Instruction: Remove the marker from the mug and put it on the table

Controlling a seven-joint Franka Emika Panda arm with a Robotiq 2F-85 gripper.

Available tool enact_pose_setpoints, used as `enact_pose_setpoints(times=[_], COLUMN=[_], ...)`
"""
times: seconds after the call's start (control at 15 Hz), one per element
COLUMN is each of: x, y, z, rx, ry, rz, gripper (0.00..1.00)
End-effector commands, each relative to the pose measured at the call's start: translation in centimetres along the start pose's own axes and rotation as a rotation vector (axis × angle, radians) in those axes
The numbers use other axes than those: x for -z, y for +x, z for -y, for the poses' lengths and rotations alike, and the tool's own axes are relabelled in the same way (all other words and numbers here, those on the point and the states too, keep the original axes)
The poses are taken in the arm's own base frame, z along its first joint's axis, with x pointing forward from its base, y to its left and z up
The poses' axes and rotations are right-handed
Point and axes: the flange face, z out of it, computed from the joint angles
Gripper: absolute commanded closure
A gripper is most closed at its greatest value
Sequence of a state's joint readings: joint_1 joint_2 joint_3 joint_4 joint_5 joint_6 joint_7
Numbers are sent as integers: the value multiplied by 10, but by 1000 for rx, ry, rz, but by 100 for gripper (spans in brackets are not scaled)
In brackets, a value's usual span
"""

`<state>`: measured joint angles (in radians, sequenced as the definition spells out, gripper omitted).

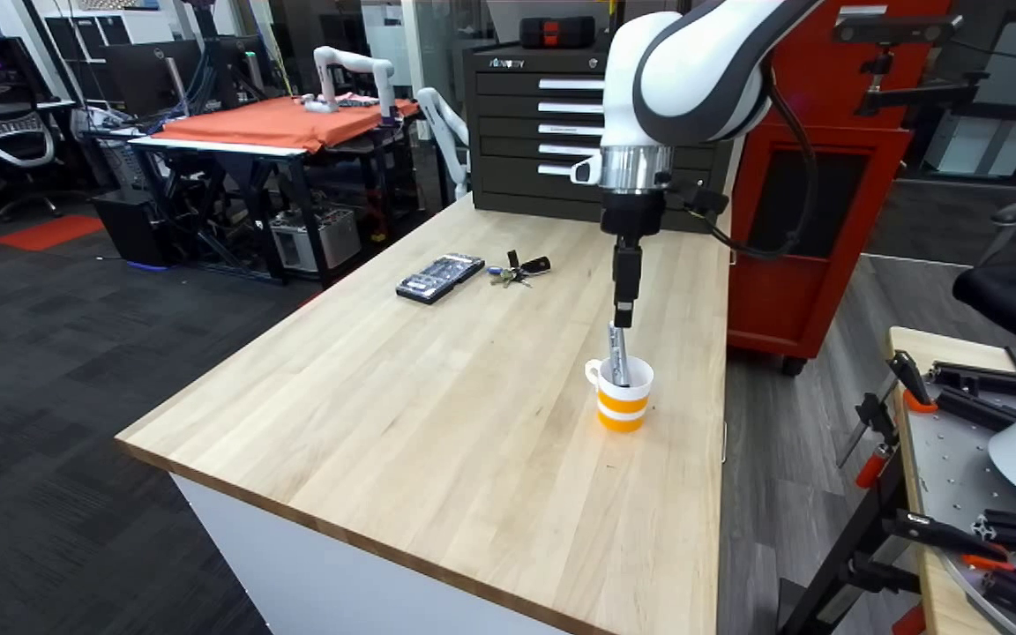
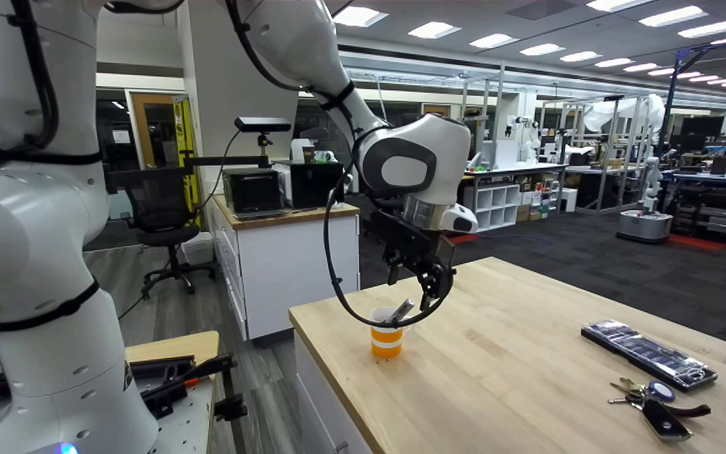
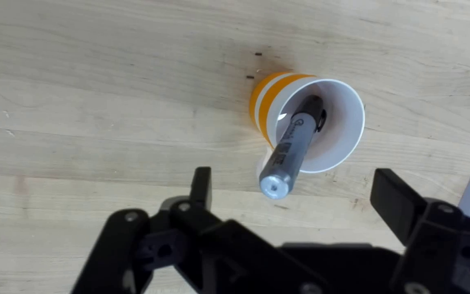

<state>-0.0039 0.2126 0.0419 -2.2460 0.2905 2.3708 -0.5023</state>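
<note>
The orange and white striped mug (image 1: pixel 623 414) stands upright on the wooden table (image 1: pixel 437 423); it also shows in an exterior view (image 2: pixel 386 343) and in the wrist view (image 3: pixel 275 98). The grey-white marker (image 3: pixel 290 147) leans inside the mug, dark capped end down, pale end sticking out above the rim toward the handle side. The marker shows in both exterior views (image 1: pixel 618 356) (image 2: pixel 403 309). My gripper (image 3: pixel 292 179) is open and empty. It hangs just above the marker's top (image 1: pixel 623 317) (image 2: pixel 409 291). In the wrist view the marker's pale end lies between the spread fingers, touching neither.
A flat black case with a clear lid (image 1: pixel 440 278) and a bunch of keys (image 1: pixel 519 269) lie farther along the table; both also show in an exterior view (image 2: pixel 648 354). A dark drawer cabinet (image 1: pixel 543 132) stands at the table's far end. The mug is near a long table edge.
</note>
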Motion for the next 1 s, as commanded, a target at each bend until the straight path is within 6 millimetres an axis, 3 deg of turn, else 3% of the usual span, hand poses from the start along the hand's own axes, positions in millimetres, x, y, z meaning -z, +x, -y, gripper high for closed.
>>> enact_pose_setpoints(times=[0.0,0.67,0.73,0.8,0.93], x=[-10,-24,-23,-23,-23], y=[4,12,14,16,19], z=[-2,-15,-17,-18,-19], rx=[19,64,70,74,82], ry=[51,81,81,82,84], rz=[0,-3,-5,-7,-8], gripper=[0,2,26,27,40])
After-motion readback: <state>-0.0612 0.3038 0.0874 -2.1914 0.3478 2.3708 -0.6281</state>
